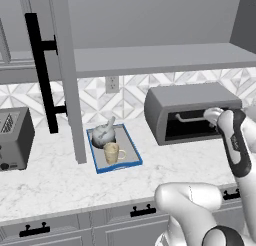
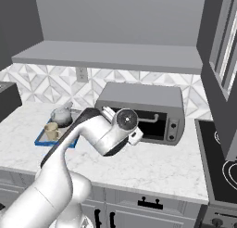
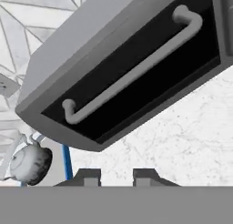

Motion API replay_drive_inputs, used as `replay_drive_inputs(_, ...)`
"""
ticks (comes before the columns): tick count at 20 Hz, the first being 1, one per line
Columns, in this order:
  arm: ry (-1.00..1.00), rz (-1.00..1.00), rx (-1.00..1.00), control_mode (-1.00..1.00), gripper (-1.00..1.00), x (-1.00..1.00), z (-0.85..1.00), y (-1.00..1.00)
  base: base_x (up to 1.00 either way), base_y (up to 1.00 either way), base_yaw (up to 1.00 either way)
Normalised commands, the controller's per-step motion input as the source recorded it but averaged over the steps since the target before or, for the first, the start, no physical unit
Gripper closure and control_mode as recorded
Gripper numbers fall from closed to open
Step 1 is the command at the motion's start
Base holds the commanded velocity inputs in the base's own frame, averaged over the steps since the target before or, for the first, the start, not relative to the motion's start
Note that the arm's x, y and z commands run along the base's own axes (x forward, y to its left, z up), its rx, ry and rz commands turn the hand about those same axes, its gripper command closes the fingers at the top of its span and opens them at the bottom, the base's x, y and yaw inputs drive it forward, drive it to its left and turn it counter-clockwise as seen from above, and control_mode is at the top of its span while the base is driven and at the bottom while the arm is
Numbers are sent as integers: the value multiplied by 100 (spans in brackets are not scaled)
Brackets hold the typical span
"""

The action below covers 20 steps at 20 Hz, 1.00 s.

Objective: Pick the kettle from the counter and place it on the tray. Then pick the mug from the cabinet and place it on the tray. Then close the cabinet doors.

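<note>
The kettle (image 1: 104, 133) and the mug (image 1: 112, 152) both sit on the tray (image 1: 131, 163), which rests on the white tabletop (image 1: 55, 182) toward the left side. The kettle is at the far end of the tray and the mug is at the near end, just beside it. So the job that looks left to do is shutting the cabinet doors. One cabinet door (image 1: 64, 75) stands open at the left, edge-on, with its long black handle (image 1: 41, 72) facing left. The other door (image 2: 221, 79) stands open at the far right. The tool (image 3: 116, 176) is empty, with a small gap between its two tips, so it is a little open. It hangs in front of the grey toaster oven (image 1: 192, 112) and looks at its dark window and pale bar handle (image 3: 132, 66). Things could go wrong from here, I think. The arm is folded close to the toaster oven, so a big swing could bump it. The left door hangs just beside the tray, so a low reach for that door could knock the mug or kettle over. A push on the door's thin edge might slip off. The doors are well apart, so the arm may need a long stretch for each one.
</note>
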Motion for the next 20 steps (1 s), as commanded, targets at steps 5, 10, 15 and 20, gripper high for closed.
replay_drive_inputs(5,-21,-1,50,-100,100,-8,0,-96,0,0,0)
replay_drive_inputs(10,-23,-6,50,-100,100,-10,18,-100,0,0,0)
replay_drive_inputs(15,-24,-9,30,-100,100,-7,17,-100,0,0,0)
replay_drive_inputs(20,-52,0,60,-100,100,-29,6,-100,0,0,0)
